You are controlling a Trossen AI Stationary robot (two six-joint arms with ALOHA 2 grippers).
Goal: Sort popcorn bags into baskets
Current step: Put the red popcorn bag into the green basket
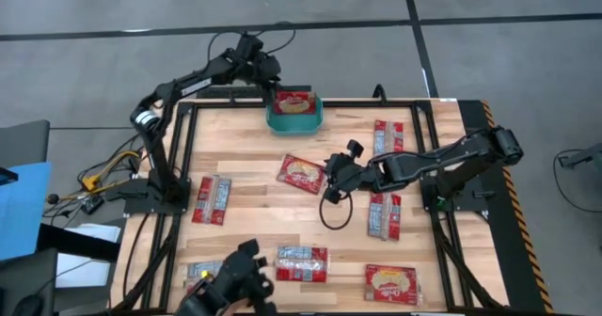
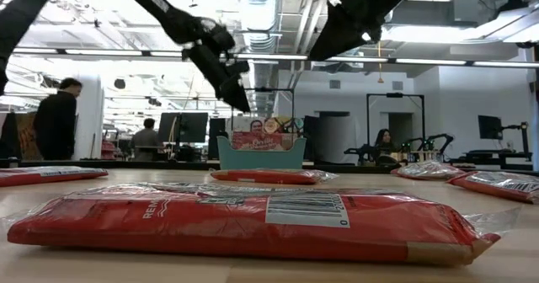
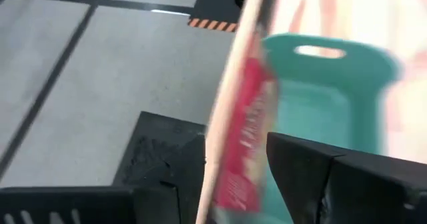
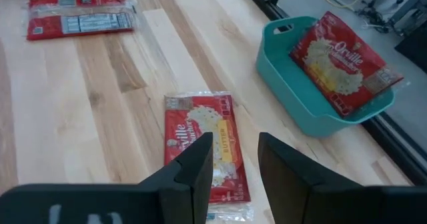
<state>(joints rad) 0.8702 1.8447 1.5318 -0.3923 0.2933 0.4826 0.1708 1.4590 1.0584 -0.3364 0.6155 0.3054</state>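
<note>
Claw of the right arm, fingers slightly parted and empty, is hovering over a mid-tabletop popcorn bag, risking slipping off its slick film, while the left claw, spread, is hanging beside the far-edge basket, where a tilted bag is leaning.

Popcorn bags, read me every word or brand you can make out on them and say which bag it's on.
"Orville": on the bag leaning in the teal basket.
"Orville" and "BUTTER": on the bag lying on the table just ahead of the right end effector.
"RE...": cut-off white letters on the nearest bag in the low view; its barcode digits are too small to read.
All other bags: too small or blurred.
</note>
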